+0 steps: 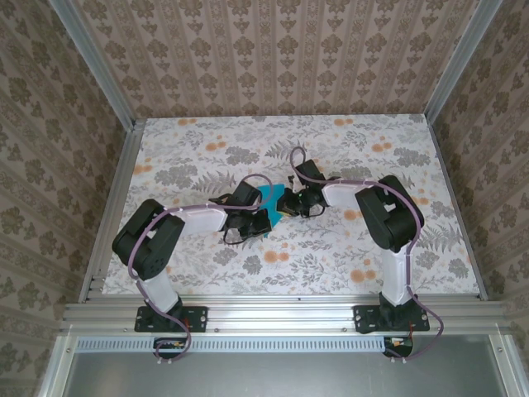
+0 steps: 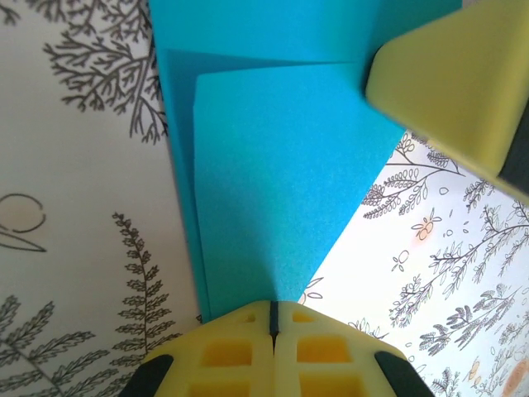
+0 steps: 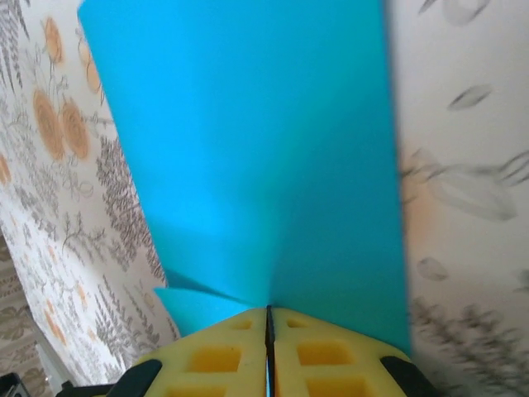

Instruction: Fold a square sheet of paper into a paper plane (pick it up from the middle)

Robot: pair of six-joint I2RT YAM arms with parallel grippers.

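Wallpapered walls [image 1: 273, 58] in a brown damask print stand on three sides, and aluminium rails [image 1: 281, 313] run up the corners and along the near edge. Between them we see the table [image 1: 355, 256], flat and matte, printed with grey ferns and orange blossoms.

The left arm [image 1: 157, 236] and the right arm [image 1: 388, 215], black at the joints with pale links, bend inward from their bases and meet near the middle of the table. There the paper [image 1: 267, 197] sits between the two wrists, a small teal-blue patch, thin, smooth and unmarked.

From the left wrist we see it already folded. Two layers show, one straight edge stepped just inside the other, and a long diagonal edge narrows the shape toward the camera. That narrow end runs into the left gripper [image 2: 271, 313], whose yellow, grid-pocketed blocks are pressed together on it with only a dark seam between them.

From the right wrist, the paper fans away as one broad plain panel, with a small flap [image 3: 186, 302] poking out low on the left. The right gripper [image 3: 267, 314] is slightly open at the paper's edge. One of its blunt yellow fingers [image 2: 446, 83] appears in the left wrist view, touching the paper's upper right corner.

We cannot tell whether any part of the paper rests on the table.
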